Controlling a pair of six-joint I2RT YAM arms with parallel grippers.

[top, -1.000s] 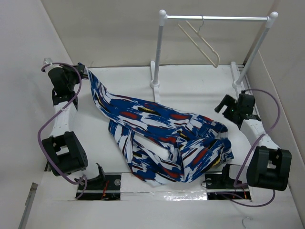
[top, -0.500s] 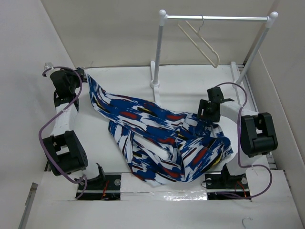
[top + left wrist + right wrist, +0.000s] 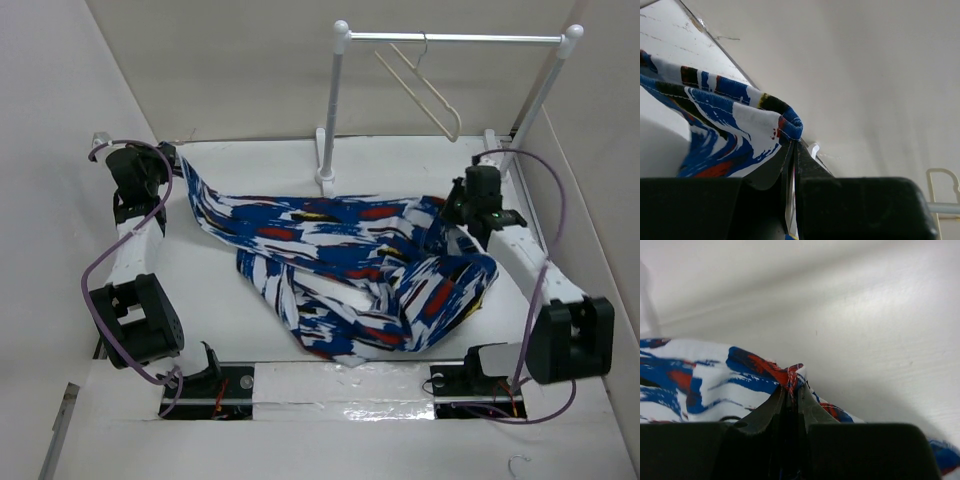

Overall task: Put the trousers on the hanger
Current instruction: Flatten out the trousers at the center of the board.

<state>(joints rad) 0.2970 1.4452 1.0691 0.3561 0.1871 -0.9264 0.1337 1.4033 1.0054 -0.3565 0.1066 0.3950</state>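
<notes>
Trousers (image 3: pixel 350 270): soft, limp, likely light. Expect sag, so you take hem or waistband edge, not loose middle. They lie crumpled mid-table (image 3: pixel 400 165), spanning both arms.
Left gripper (image 3: pixel 792 147): pinched tight on far-left edge fold.
Right gripper (image 3: pixel 791 390): near-closed, nipping fold at right.
Hanger (image 3: pixel 425 90): on far rail (image 3: pixel 460 38), well apart from trousers.

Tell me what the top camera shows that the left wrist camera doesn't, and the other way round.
Only the top view: the whole trousers spread between both arms, the right gripper pinching their right end, and the hanger hooked on the garment rail. Only the left wrist view: a close look at the stitched hem, folded over just above the pinch. Both: the left gripper shut on the trousers' far-left end.
</notes>
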